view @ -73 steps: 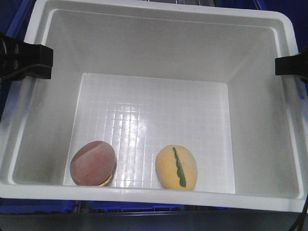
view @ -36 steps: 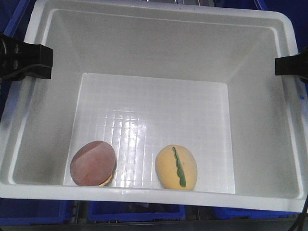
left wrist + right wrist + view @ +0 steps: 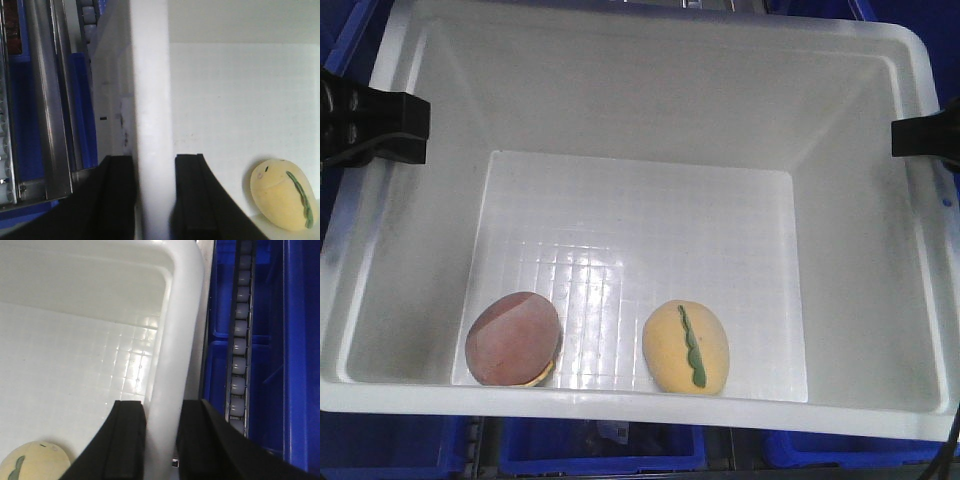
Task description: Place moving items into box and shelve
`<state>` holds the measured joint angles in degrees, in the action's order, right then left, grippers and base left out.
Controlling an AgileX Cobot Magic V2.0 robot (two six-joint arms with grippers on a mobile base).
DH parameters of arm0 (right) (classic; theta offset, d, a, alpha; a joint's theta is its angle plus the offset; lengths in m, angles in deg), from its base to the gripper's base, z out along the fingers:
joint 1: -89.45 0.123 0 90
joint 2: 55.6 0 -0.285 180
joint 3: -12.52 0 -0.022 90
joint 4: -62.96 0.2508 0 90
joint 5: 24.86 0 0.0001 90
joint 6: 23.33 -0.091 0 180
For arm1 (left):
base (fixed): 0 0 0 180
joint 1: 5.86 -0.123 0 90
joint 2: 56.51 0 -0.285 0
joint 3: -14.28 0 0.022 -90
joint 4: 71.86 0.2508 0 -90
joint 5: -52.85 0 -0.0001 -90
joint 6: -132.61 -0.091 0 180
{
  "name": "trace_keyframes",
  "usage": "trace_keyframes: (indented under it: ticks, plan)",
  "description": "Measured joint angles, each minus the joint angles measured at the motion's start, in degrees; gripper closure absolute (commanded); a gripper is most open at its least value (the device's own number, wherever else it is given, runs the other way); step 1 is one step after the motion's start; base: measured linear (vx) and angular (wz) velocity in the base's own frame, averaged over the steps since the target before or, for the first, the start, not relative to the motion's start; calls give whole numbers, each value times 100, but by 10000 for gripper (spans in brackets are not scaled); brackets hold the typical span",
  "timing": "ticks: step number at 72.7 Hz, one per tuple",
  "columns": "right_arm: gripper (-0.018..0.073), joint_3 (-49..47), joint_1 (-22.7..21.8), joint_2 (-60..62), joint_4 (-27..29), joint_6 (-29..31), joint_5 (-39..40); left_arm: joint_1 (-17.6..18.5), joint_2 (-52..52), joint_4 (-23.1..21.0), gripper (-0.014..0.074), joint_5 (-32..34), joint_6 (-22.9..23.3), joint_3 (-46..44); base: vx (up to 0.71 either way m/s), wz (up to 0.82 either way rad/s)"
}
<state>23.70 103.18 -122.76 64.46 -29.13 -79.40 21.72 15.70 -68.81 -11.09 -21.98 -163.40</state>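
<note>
From the front camera I see the white tote (image 3: pixel 640 120) filling nearly the whole view, tilted a little, with blue bins (image 3: pixel 600 452) showing beneath its near rim. Both moving items sit on its grid floor by the near wall: the brownish-pink disc (image 3: pixel 513 339) toward the left corner, leaning on its tan edge, and the yellow egg with the green scalloped stripe (image 3: pixel 686 348) to its right, a clear gap between them.

My left gripper (image 3: pixel 154 200) straddles the tote's left rim, one black finger (image 3: pixel 116 197) outside and the other inside, both pressed against the wall, so it is clamped on the tote. In that wrist view the yellow egg shows at the lower right, inside the tote, and metal rails (image 3: pixel 42 95) with rollers run outside.

My right gripper (image 3: pixel 161 445) pinches the opposite rim the same way, fingers on either side of the wall. A roller track (image 3: pixel 240 335) and blue bins lie beyond it.
</note>
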Motion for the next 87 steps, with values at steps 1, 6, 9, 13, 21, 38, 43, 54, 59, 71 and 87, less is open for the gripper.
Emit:
trace_keyframes:
  ticks: [1,6,9,13,21,38,43,54,59,71,87]
  plan:
    - [565,0,0,0,0,0,0,0,0,0,602,0,0,0,2,-1]
    - [565,0,0,0,0,0,0,0,0,0,602,0,0,0,1,-1]
    - [565,0,0,0,0,0,0,0,0,0,602,0,0,0,0,-1]
    - [565,0,0,0,-5,0,0,0,0,0,602,0,0,0,0,0]
    - [565,0,0,0,-5,0,0,0,0,0,602,-2,0,0,0,0]
    - [565,0,0,0,-5,0,0,0,0,0,602,-2,0,0,0,0]
    - [565,0,0,0,-5,0,0,0,0,0,602,-2,0,0,0,0]
    - [565,0,0,0,-5,0,0,0,0,0,602,-2,0,0,0,0]
    - [565,0,0,0,-5,0,0,0,0,0,602,-2,0,0,0,0]
    - [565,0,0,0,-5,0,0,0,0,0,602,-2,0,0,0,0]
    - [565,0,0,0,-5,0,0,0,0,0,602,-2,0,0,0,0]
